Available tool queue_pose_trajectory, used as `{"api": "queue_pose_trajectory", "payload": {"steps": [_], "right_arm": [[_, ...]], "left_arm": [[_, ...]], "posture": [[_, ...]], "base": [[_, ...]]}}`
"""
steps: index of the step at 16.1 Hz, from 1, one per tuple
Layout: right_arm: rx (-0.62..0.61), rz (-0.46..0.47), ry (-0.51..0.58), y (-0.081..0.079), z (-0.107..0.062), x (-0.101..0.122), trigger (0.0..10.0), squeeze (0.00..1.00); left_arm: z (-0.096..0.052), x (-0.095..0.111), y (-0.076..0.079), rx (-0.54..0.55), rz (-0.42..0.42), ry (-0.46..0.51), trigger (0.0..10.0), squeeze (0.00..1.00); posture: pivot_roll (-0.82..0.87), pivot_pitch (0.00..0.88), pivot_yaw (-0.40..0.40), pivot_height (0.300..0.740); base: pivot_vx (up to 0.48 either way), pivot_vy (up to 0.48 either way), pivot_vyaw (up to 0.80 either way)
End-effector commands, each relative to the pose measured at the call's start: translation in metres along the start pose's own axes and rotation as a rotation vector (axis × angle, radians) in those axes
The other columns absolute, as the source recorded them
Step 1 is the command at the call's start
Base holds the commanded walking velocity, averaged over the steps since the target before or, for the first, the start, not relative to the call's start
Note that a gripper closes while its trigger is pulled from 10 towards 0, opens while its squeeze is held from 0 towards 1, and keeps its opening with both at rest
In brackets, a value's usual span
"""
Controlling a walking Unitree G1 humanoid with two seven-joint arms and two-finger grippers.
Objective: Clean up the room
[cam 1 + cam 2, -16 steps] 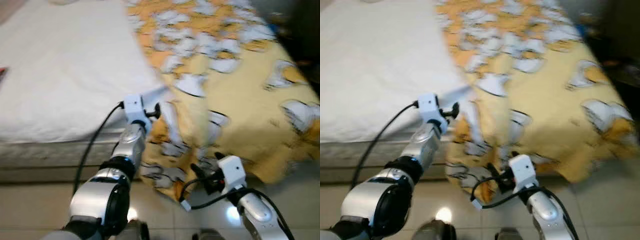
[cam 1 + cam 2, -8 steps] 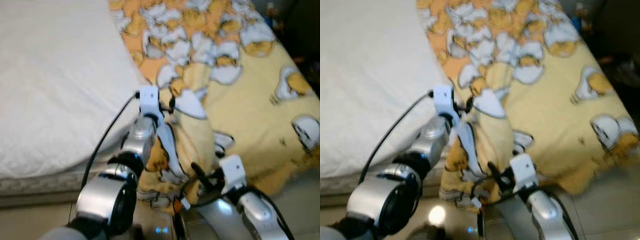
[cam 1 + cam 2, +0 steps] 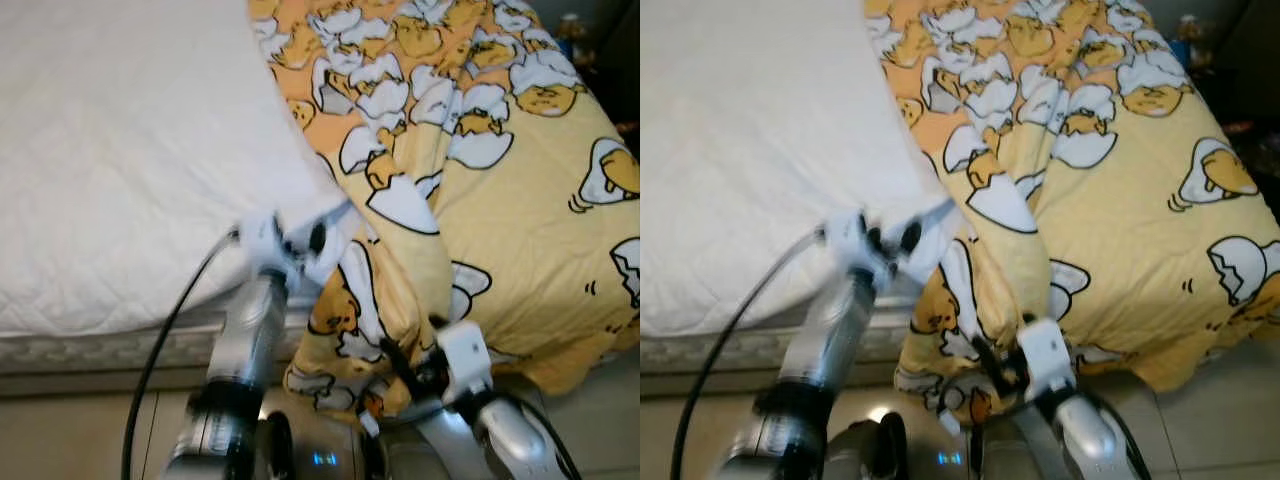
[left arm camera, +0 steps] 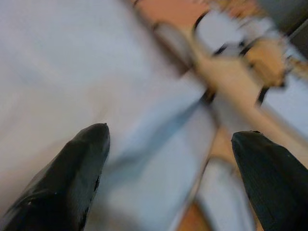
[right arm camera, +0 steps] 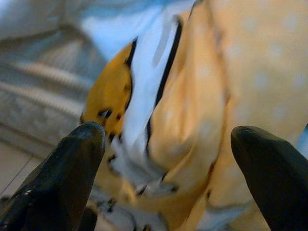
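The yellow blanket point(image 3: 500, 190), printed with egg characters, covers the bed's right half and hangs over its near edge toward the floor; its bunched fold drops between the two grippers; the left gripper point(image 4: 168, 168) has its fingers spread wide at the blanket's edge, over the white mattress point(image 3: 120, 150); the right gripper point(image 5: 166, 163), fingers also parted and holding nothing, sits just before the hanging fold, near the tiled floor point(image 3: 60, 440).
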State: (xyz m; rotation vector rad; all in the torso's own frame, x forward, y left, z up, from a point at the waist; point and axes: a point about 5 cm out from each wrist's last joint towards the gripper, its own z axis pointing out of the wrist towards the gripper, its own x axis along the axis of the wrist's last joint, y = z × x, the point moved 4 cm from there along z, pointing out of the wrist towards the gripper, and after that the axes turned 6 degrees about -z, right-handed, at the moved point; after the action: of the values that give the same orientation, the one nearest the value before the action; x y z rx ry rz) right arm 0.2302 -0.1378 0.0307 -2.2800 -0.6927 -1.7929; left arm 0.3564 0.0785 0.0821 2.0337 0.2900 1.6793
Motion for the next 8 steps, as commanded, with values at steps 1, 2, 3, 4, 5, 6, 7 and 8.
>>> {"api": "queue_pose_trajectory", "payload": {"steps": [1, 2, 3, 4, 5, 6, 7, 8], "right_arm": [[0.028, 0.006, -0.015, -0.009, -0.006, -0.003, 10.0, 0.0], [0.041, -0.004, -0.015, -0.012, -0.008, -0.004, 10.0, 0.0], [0.07, -0.033, -0.011, -0.02, -0.013, -0.004, 10.0, 0.0], [0.071, -0.023, -0.015, -0.023, -0.018, -0.005, 10.0, 0.0], [0.061, -0.008, -0.021, -0.022, -0.021, -0.006, 10.0, 0.0], [0.059, 0.0, -0.031, -0.023, -0.026, -0.007, 10.0, 0.0], [0.059, 0.002, -0.034, -0.025, -0.028, -0.007, 10.0, 0.0], [0.059, 0.003, -0.034, -0.026, -0.029, -0.006, 10.0, 0.0]], "left_arm": [[-0.002, 0.011, -0.001, 0.028, -0.004, 0.038, 10.0, 0.0], [-0.002, 0.007, -0.008, 0.058, -0.004, 0.034, 10.0, 0.0], [-0.005, -0.002, -0.018, 0.1, -0.062, -0.001, 10.0, 0.0], [-0.012, -0.007, -0.014, 0.083, -0.105, -0.028, 10.0, 0.0], [-0.016, -0.011, -0.01, 0.081, -0.136, -0.053, 10.0, 0.0], [-0.024, -0.019, -0.005, 0.103, -0.207, -0.102, 10.0, 0.0], [-0.03, -0.019, 0.005, 0.089, -0.215, -0.108, 10.0, 0.0], [-0.034, -0.016, 0.011, 0.073, -0.204, -0.104, 10.0, 0.0]], "posture": [[-0.24, 0.269, 0.05, 0.731], [-0.24, 0.273, 0.05, 0.731], [-0.25, 0.293, 0.048, 0.731], [-0.25, 0.305, 0.048, 0.731], [-0.26, 0.312, 0.049, 0.731], [-0.26, 0.325, 0.051, 0.731], [-0.27, 0.33, 0.05, 0.731], [-0.27, 0.336, 0.052, 0.731]], "base": [[0.0, 0.0, 0.0], [0.0, 0.0, 0.0], [0.0, 0.0, 0.0], [0.0, 0.0, 0.0], [0.0, 0.0, 0.0], [0.0, 0.0, 0.0], [0.0, 0.0, 0.0], [0.0, 0.0, 0.0]]}}
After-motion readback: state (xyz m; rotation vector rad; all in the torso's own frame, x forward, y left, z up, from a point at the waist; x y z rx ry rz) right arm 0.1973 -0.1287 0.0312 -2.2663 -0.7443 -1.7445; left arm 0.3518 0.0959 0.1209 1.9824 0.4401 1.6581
